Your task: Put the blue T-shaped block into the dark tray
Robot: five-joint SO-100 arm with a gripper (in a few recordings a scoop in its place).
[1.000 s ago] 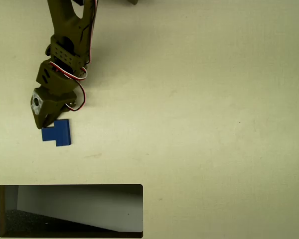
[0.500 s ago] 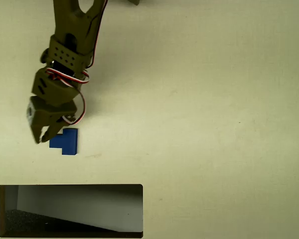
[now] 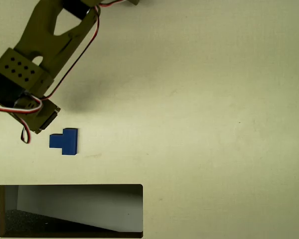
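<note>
The blue T-shaped block (image 3: 65, 141) lies flat on the pale table at the lower left of the overhead view, free of any grip. The dark tray (image 3: 70, 186) sits below it at the bottom edge, with a pale slanted inner wall and a black speckled floor, and nothing inside. My olive arm comes down from the top left, and its wrist (image 3: 37, 115) hangs just left of and above the block, apart from it. The wrist and the picture's left edge hide the gripper's fingers.
Bare beige table stretches across the whole middle and right of the view. Red and white cables (image 3: 25, 134) loop off the wrist close to the block's left side.
The arm has swung left and risen toward the camera, coming off the block. The block had been pushed down and right before that and now lies still.
</note>
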